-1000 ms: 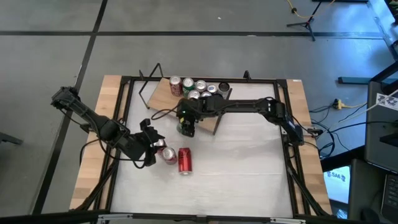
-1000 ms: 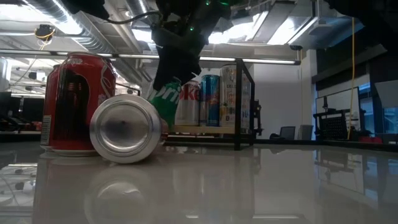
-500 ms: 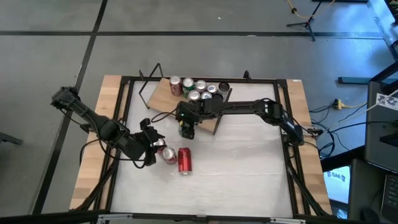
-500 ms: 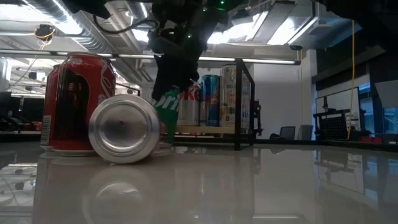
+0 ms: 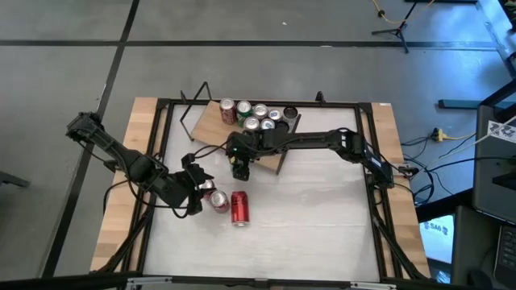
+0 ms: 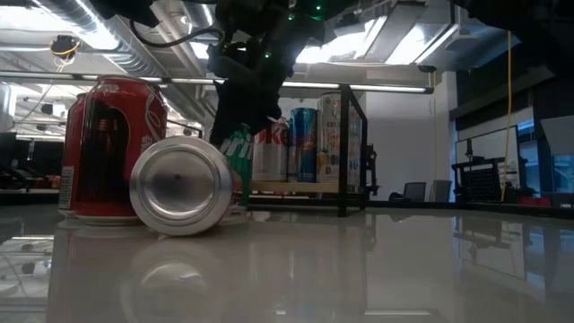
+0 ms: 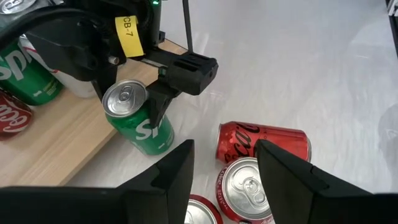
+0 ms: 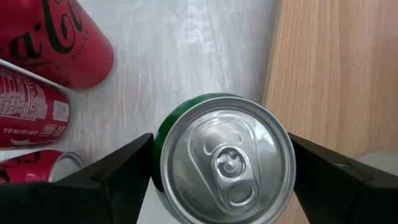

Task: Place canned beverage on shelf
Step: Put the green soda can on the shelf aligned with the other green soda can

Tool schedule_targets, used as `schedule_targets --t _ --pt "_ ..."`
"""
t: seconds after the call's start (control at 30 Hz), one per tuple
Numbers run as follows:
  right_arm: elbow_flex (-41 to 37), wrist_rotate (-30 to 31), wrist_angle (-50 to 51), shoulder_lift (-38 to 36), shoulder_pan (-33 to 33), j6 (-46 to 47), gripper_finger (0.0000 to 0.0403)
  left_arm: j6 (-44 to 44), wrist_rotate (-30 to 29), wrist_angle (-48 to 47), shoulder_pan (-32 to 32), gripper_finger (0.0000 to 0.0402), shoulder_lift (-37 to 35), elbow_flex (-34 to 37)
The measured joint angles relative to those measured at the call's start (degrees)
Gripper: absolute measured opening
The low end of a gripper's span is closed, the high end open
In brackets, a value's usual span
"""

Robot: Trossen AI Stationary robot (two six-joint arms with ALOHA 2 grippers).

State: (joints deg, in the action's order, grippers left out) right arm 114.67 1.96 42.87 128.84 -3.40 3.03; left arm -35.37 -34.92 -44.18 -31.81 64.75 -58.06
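Aluminium is what matters here: the green cylindrical soft-drink can with a silver pull-tab lid (image 8: 227, 158) is a thin-walled thing, stiff along its height but easily dented across the middle. Its glossy printed skin will be slick under hard pads. If it is full, as the unopened tab suggests, it will be fairly heavy for its size and will slosh when tipped.

The can is just beside the front edge of the rectangular light-brown wooden shelf (image 5: 211, 121), not yet on it. Its base seems to be at the pale glossy table (image 5: 322, 209), though that contact is hard to judge from these views. The right tool (image 5: 239, 158) brackets its upper wall from both sides. Whether it presses the metal or merely flanks it, I cannot tell.

The best hold looks to be high on the straight wall, just under the shoulder, on opposite sides. There the rim stiffens the shell, and the can should stay upright when carried over to the standing cans (image 5: 258, 114) already on the shelf.

The left tool (image 7: 225, 162) waits with jaws apart, gripping nothing, above the red cola cans (image 5: 239, 208) nearer the table's middle.
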Motion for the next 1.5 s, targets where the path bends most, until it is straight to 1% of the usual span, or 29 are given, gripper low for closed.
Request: schedule_targets --t 0.53,0.6,0.73,0.8,0.87,1.03,1.17,1.3,1.5 --pt "-0.09 -0.07 0.09 0.04 0.0 -0.34 0.0337 0.02 0.04 -0.02 0.0 0.0165 0.0 0.0" --pt "-0.15 -0.11 0.24 0.09 0.0 -0.4 0.0348 0.01 0.04 -0.02 0.02 0.0165 0.0 0.0" --pt "-0.15 0.55 0.13 0.13 0.0 1.04 0.0389 0.02 0.04 -0.02 0.0 0.0165 0.0 0.0" --pt "-0.15 1.03 0.28 0.13 0.0 3.09 0.0396 0.02 0.04 0.0 0.0 0.0165 0.0 0.0" --pt "-0.15 1.03 0.23 0.13 0.0 4.6 0.0388 0.02 0.04 0.04 0.02 0.0165 0.0 0.0" --pt "0.17 -0.13 0.45 0.13 0.04 4.36 0.0366 -0.03 -0.04 0.07 0.02 0.0165 0.0 0.0" --pt "3.13 -0.12 0.79 0.13 0.52 4.24 0.0361 -0.02 -0.07 0.26 0.02 0.0165 0.0 0.0" --pt "8.01 -0.09 2.66 0.13 0.83 4.17 0.036 -0.02 -0.07 0.26 0.02 0.0165 0.0 0.0" --pt "17.88 0.22 12.59 0.13 0.81 3.94 0.036 0.0 -2.76 1.16 0.1 0.0165 0.0 0.0"
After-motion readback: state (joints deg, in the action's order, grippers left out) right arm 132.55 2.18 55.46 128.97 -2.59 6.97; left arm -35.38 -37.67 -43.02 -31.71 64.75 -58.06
